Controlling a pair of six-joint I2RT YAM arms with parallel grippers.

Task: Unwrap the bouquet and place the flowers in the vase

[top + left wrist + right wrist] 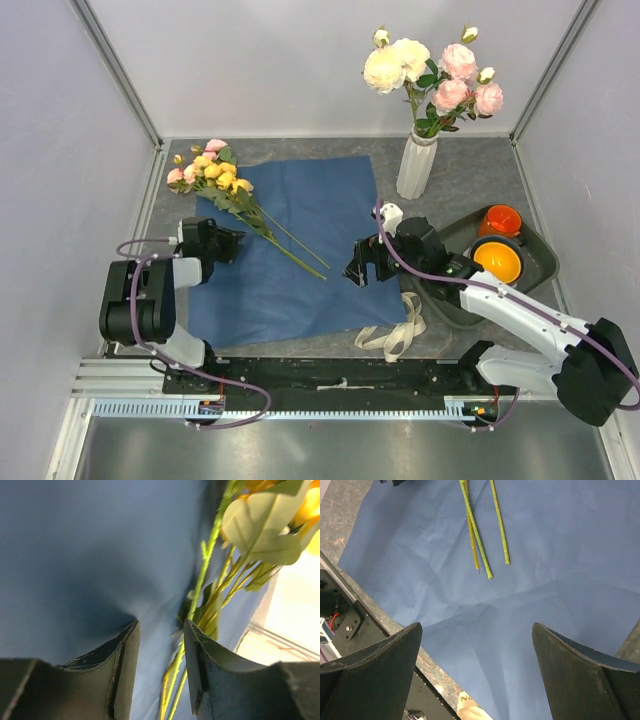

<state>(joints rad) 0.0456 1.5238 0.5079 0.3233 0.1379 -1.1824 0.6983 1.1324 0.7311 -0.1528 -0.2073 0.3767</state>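
Top external, flowers lying diagonally, heads far-left, left gripper part-open, right gripper wide-open.

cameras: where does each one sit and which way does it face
Top: above and behind the robot, looking down on table, paper, vase; left arm and right arm show.
Left wrist: on the left arm, looking low along the paper at the stems; left end effector shows.
Right wrist: on the right arm, looking down at paper and stem ends; right end effector shows.
Shared: all three see paper and stems.
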